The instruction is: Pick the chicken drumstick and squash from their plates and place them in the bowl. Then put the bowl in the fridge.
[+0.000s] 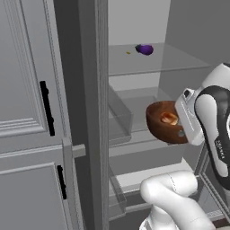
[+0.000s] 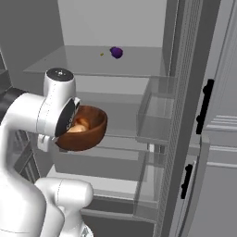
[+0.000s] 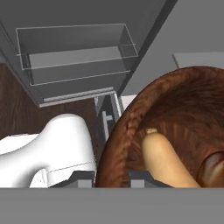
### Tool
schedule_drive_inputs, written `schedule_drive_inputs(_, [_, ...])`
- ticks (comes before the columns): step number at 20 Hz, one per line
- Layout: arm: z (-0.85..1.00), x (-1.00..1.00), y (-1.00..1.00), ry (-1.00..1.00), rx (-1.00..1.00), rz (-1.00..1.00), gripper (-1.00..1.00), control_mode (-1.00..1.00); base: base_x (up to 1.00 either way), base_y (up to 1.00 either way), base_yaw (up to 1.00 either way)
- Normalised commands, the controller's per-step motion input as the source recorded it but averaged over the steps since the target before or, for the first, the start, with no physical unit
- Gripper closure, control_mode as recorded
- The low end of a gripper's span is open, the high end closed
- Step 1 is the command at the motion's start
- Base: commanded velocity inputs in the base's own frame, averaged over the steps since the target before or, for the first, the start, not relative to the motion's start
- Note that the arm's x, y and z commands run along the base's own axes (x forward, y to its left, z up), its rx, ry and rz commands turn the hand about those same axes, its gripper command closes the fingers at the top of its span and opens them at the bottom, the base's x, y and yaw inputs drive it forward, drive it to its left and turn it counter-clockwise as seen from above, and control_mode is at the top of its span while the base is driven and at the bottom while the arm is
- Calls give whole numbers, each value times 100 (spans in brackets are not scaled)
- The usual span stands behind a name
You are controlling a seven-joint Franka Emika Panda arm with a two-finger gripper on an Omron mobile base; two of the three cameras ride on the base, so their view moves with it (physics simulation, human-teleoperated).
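The hand [image 3: 112,175] is clamped on the bowl [image 1: 162,122] rim, squash [image 3: 168,164] just inside; tilted, the bowl could spill before reaching the fridge [image 2: 139,65] shelf.

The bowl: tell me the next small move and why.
Probably carry the bowl further forward into the fridge and lower it toward the glass shelf in front of it. The gripper is shut on the bowl's rim, the squash and chicken drumstick lie inside, and the bowl hangs tilted in the air before the open shelves.
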Motion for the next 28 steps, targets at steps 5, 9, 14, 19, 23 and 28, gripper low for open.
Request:
schedule_drive_inputs(5, [-68,100,-7,0,0,14,100,-100,0,0,0])
schedule_drive_inputs(9, [-65,100,-8,0,1,12,100,-100,0,0,0])
schedule_drive_inputs(14, [-41,100,-14,0,5,9,100,-100,0,0,0])
schedule_drive_inputs(19, [-22,100,-24,0,9,3,100,-100,0,0,0])
schedule_drive_inputs(23, [-13,100,-15,0,6,0,100,-100,0,0,0])
schedule_drive_inputs(28, [-21,95,0,1,2,0,100,-100,0,0,0])
